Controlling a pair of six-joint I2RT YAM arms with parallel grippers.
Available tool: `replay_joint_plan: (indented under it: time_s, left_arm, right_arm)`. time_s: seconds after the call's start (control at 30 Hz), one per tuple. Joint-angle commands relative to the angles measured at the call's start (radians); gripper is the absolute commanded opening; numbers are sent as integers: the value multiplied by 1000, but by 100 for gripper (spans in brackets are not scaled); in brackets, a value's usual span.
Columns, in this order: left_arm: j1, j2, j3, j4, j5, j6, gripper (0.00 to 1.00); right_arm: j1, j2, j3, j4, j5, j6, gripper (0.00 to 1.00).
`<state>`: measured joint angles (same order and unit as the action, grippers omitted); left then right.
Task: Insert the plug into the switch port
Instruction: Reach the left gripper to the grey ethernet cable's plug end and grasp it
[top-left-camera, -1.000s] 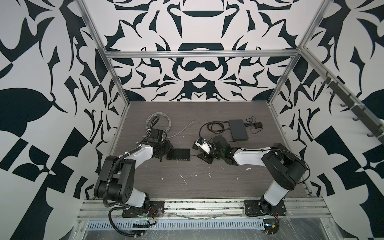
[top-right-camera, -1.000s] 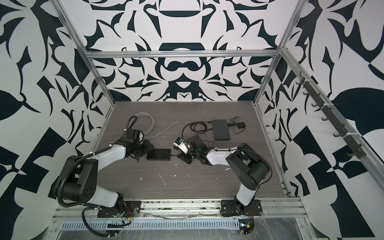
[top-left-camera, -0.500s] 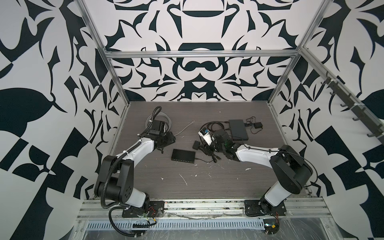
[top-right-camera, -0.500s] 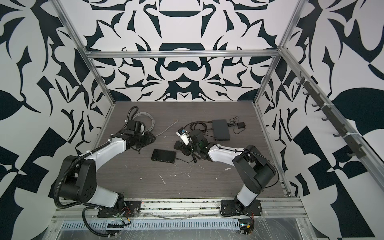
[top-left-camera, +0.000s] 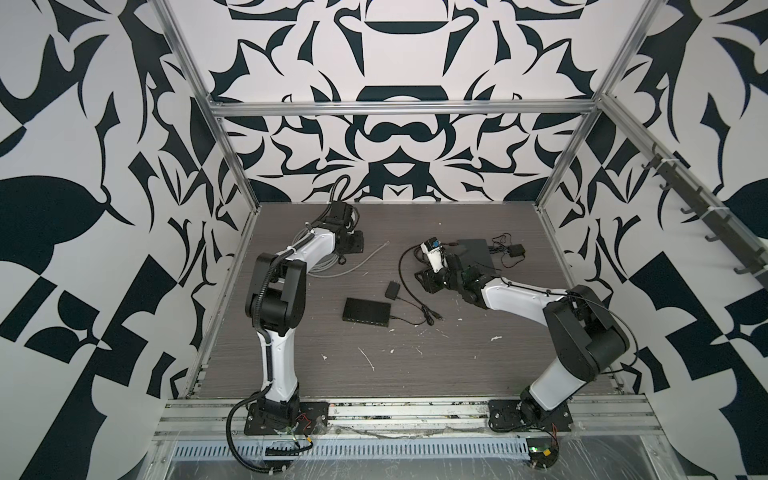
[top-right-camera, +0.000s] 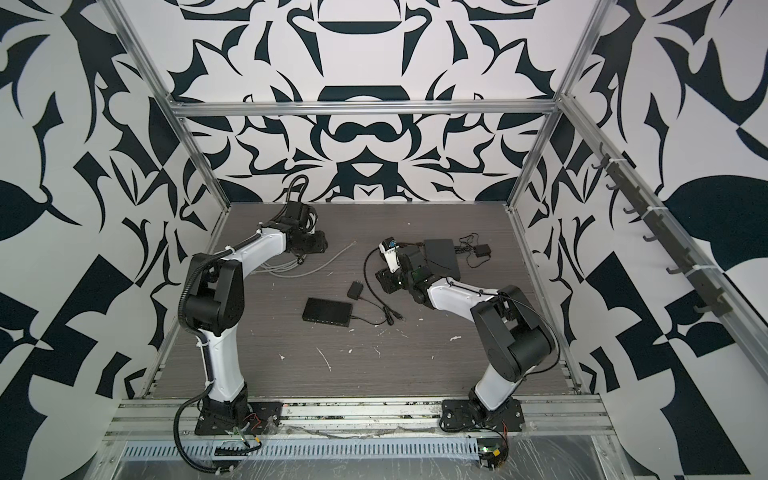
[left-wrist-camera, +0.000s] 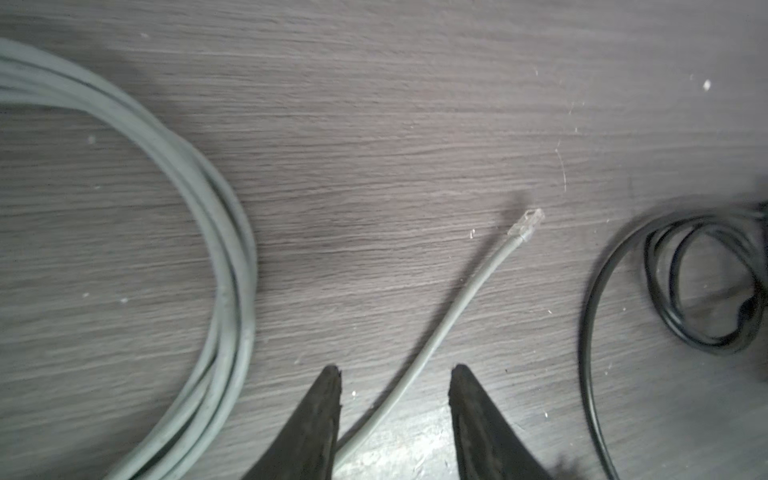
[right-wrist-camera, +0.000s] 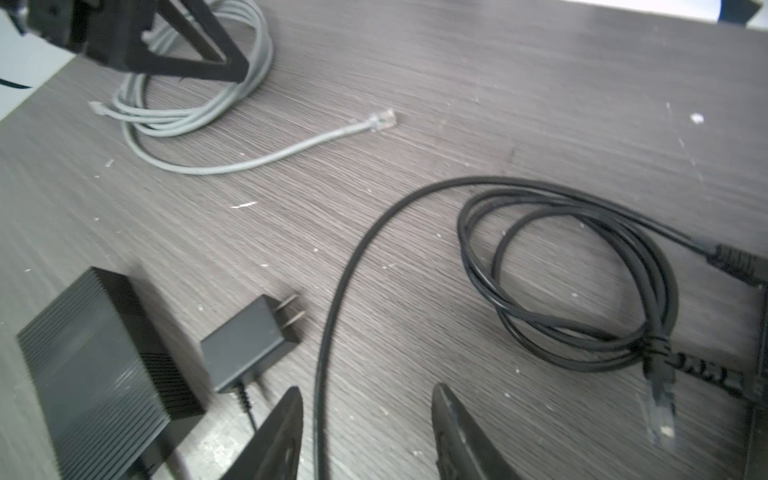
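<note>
L gripper (left-wrist-camera: 395, 374) half-open, empty, straddling thin grey ethernet cable (left-wrist-camera: 459, 307); clear plastic plug (left-wrist-camera: 527, 222) ahead of tips. Pinch closer to plug. R gripper (right-wrist-camera: 368, 390) open, empty.

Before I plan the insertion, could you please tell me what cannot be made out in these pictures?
Switch ports: too small in both top views; turned away in the right wrist view.
Grey plug: blurred in the left wrist view, clip side unclear.
Black plug: blurred in the right wrist view.
</note>
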<state>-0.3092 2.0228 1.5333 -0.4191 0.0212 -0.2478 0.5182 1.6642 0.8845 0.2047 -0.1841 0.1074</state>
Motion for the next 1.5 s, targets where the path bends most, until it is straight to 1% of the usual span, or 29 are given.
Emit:
replay_joint_plan:
  time_s: [0.0, 0.03, 0.1, 0.17, 0.23, 0.37, 0.5, 0.57, 0.77, 0.87, 0.93, 0.97, 1.07, 1.17, 1.27, 1.33, 1.47]
  left_arm:
    - [11, -31, 5, -118, -116, 41, 48]
    - [20, -56, -21, -121, -179, 5, 50]
    - [63, -121, -106, -91, -243, -74, 54]
    - [129, -200, -221, -29, -244, -148, 55]
    - [187, -252, -307, 15, -248, -182, 55]
    - [279, -286, -395, 67, -235, -235, 55]
    - [289, -257, -410, 123, -230, -228, 55]
    - [290, -225, -385, 127, -209, -220, 55]
    - [291, -171, -325, 132, -204, -243, 51]
    - [265, -199, -329, 159, -172, -237, 48]
    - [209, -215, -322, 194, -132, -197, 48]
    - [166, -210, -300, 198, -118, -169, 48]
    - [42, -135, -179, 132, -102, -68, 48]
    - [-41, -25, -44, 59, -106, 10, 49]
    - [-75, 79, 75, 8, -96, 27, 51]
    - [-78, 132, 139, -15, -98, 14, 52]
    - [-78, 223, 236, -36, -59, 7, 52]
  right_arm:
    - [1, 12, 50, -21, -44, 18, 53]
    - [0, 13, 51, -16, -60, 16, 54]
    - [1, 9, 54, -4, -104, 17, 54]
    - [3, 7, 60, 10, -160, 5, 52]
    - [13, 9, 71, 6, -185, -10, 51]
    - [24, 22, 82, 6, -195, -26, 51]
    - [26, 38, 79, 16, -218, -21, 51]
    - [26, 38, 74, 15, -225, -24, 51]
    - [26, 30, 69, 4, -218, -37, 51]
    - [23, 22, 64, -1, -168, -32, 51]
    - [18, 22, 67, -3, -142, -14, 51]
    - [13, 23, 70, -4, -132, 1, 51]
    - [1, 28, 89, -24, -104, 28, 51]
    - [-9, 17, 88, -44, -77, 39, 51]
    - [-18, -4, 70, -64, -51, 38, 51]
    - [-26, -21, 56, -71, -51, 42, 51]
    - [-32, -49, 43, -91, -45, 41, 51]
